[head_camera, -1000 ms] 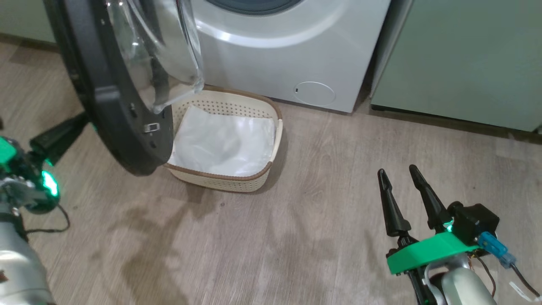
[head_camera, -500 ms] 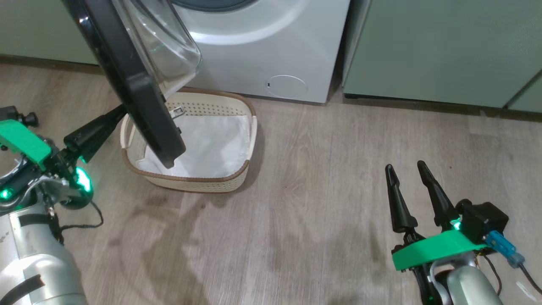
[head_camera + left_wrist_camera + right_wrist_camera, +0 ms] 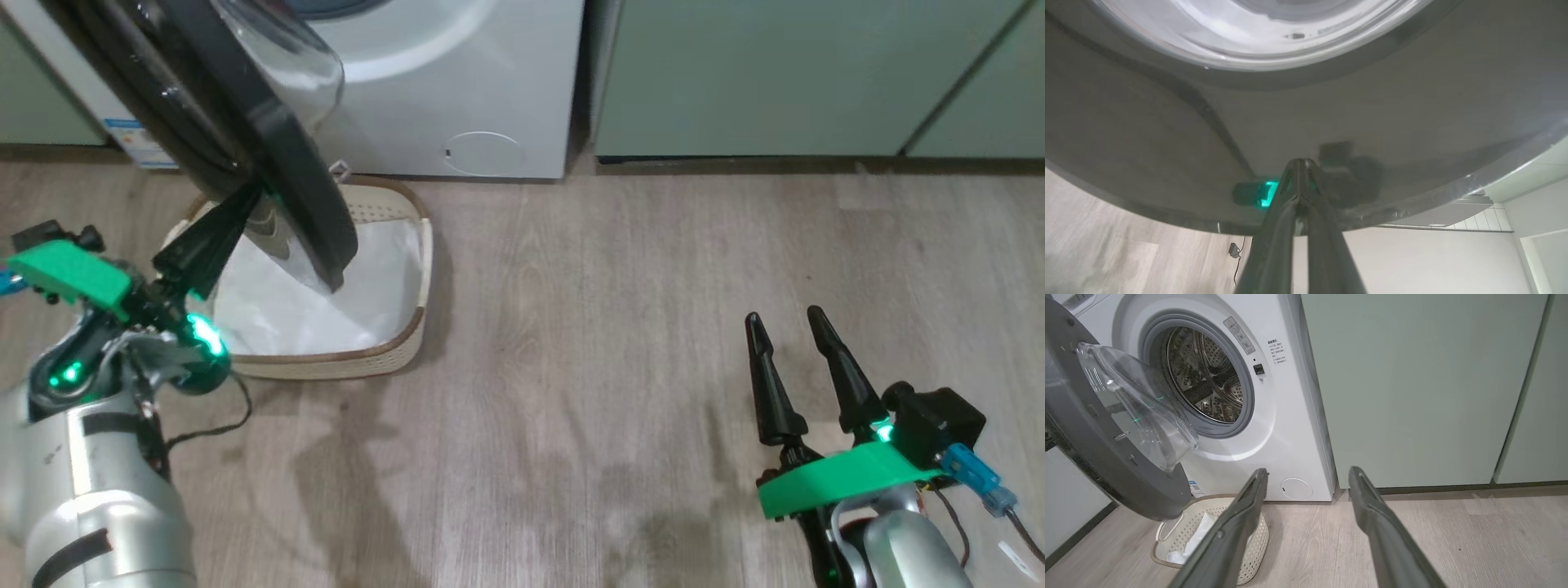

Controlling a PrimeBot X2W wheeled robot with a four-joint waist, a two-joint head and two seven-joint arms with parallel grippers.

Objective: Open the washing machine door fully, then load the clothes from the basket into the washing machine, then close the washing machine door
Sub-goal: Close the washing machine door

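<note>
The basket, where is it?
In the head view the basket sits on the floor at left, before the washing machine, beneath its open door.

Cream basket [image 3: 343,364], white washing machine [image 3: 465,82], black-rimmed door [image 3: 304,189].

Pale green cabinets [image 3: 775,73], wooden floor [image 3: 571,367]

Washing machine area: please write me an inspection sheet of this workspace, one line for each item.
Surface: wood-look floor with darker patches.
Job's things: washing machine door open, hanging over the basket; washing machine with drum exposed; basket holds a white sheet, no red clothes seen in it.
Clutter: nothing seen.
Grippers: left gripper shut, tips against the door's black outer face; right gripper open, empty, above the floor.
Cables: black cable at the left wrist; blue plug with wire at the right wrist.
Surroundings: pale green cabinets beside the machine.
</note>
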